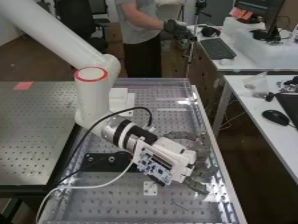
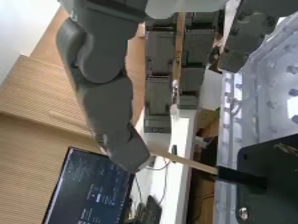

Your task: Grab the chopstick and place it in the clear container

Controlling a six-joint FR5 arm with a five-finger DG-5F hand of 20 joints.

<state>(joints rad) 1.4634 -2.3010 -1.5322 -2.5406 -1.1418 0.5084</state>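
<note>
One chopstick [image 2: 193, 163], end beside the hand [image 1: 205, 172] (contact unclear)

Enters from the view's upper left with a white arm [image 1: 92, 97], ending in a hand [image 1: 178, 161] above the perforated bench [image 1: 110, 207]. Beside the hand, a black bracket [image 1: 100, 162]; behind the arm's wrist, a white block [image 1: 119, 96]. On white tables at the view's right, a black mouse [image 1: 275, 117] and, farther back, a dark keyboard [image 1: 217, 49].
</note>
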